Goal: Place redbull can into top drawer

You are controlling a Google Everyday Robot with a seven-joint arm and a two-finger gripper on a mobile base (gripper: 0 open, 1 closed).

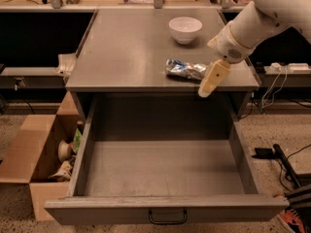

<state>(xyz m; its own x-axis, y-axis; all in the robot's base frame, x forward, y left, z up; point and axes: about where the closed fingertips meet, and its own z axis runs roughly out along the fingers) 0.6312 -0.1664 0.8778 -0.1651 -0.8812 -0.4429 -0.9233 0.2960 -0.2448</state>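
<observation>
The redbull can (184, 69), silver and blue and crinkled, lies on its side on the grey cabinet top (126, 47), near the front edge. The top drawer (165, 171) is pulled wide open below it, with a bare flat bottom and a small dark handle (167, 217) on its front panel. My gripper (210, 81), cream-coloured, hangs from the white arm just right of the can, over the cabinet's front edge. It holds nothing.
A white bowl (185, 29) stands at the back of the cabinet top. An open cardboard box (41, 154) with odds and ends sits on the floor to the left. Cables and a dark tool (282, 159) lie on the floor to the right.
</observation>
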